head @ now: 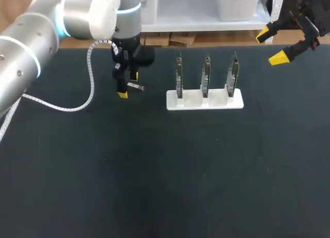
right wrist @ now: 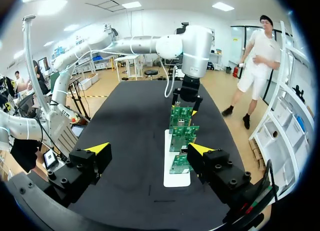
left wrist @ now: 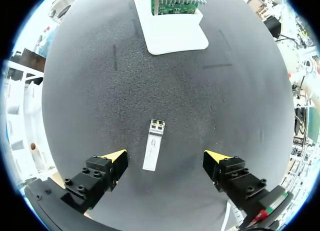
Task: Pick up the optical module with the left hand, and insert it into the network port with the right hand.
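Left claw [left wrist: 166, 158] is held spread apart above the optical module [left wrist: 153, 152], laid flat on the counter [head: 154, 171] at nine o'clock from the white card stand [head: 204, 101]; right claw [head: 273, 47] is held apart at its two o'clock.

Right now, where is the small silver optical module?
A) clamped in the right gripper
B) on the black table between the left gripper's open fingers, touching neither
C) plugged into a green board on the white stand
B: in the left wrist view the silver optical module lies on the black table, clear of both fingers of the left gripper.
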